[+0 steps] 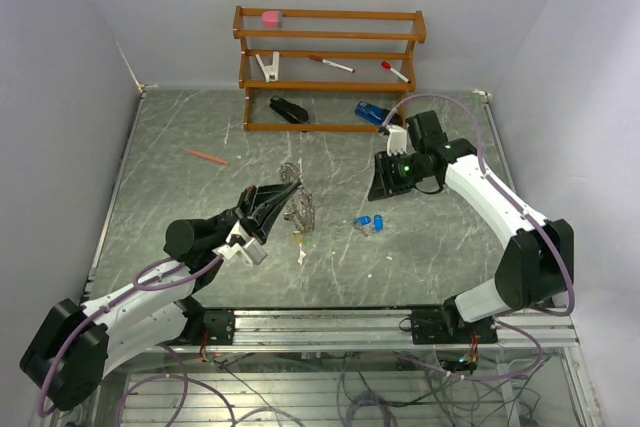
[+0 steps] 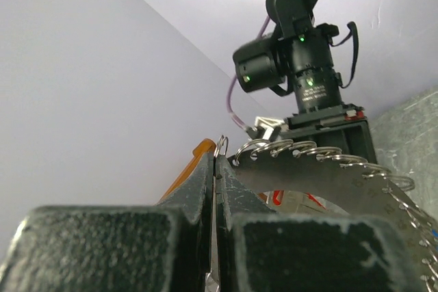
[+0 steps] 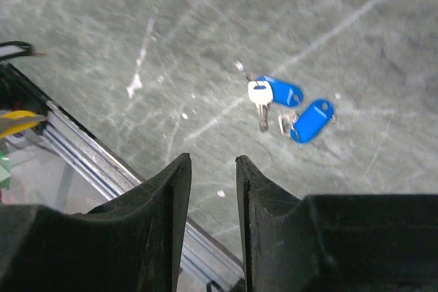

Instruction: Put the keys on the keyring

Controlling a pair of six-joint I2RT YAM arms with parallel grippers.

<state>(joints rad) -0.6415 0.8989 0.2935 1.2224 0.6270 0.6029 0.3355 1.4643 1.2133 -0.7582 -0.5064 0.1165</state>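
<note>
Left wrist view: left claw point(image 2: 215, 169) pinched shut on the ring-fringed, toothed grey keyring point(image 2: 308, 172); right wrist view: blue-tagged keys point(image 3: 287, 107) lie on the counter point(image 3: 342, 18), the right claw point(image 3: 213, 189) narrowly parted and empty.

No writing, label, brand, number or sign can be read in any view, and the blue tags on the keys point(image 3: 286, 94), lying beyond the tips of the jaws of the right gripper point(image 3: 210, 162), are too small to tell any print
</note>
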